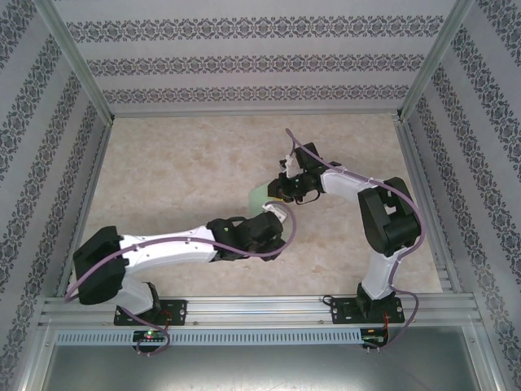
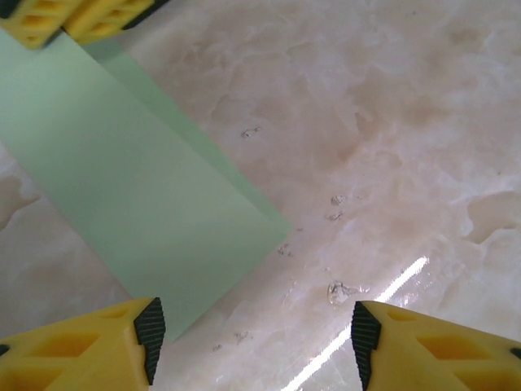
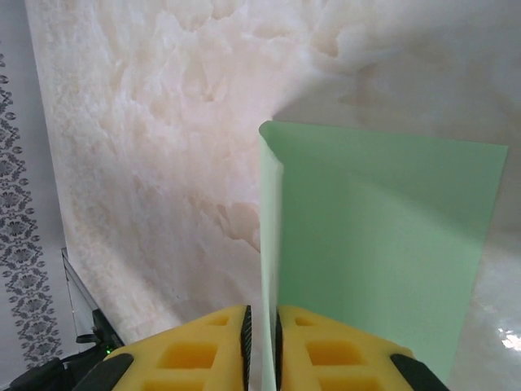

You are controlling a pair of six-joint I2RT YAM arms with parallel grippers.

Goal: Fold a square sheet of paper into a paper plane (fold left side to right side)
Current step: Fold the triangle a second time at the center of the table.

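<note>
From above, my left claw [image 1: 275, 213] sat over the middle of the table [image 1: 163, 179], and my right claw [image 1: 282, 192] hung just beyond it. The sheet of paper [image 1: 258, 198] showed as a small green patch beside them both, near the table's centre.

Through the left wrist camera, my left claw was spread wide, with nothing between its fingers [image 2: 151, 326]. The paper lay flat as a long strip, and a second layer peeked out along one long edge, so I judged it folded over. Its long axis ran on a slant from a near corner just beside my left-hand finger to the far end, where the right claw's yellow tips sat on it. So the paper lay ahead and to the left of the open claw, not between its fingers.

Through the right wrist camera, my right claw was pinched tight on a thin edge of the paper standing up between its pads. The rest of the sheet spread ahead and to the right.

I reckoned the left claw was nearer the free end and would need to shift left over the strip to press the crease
</note>
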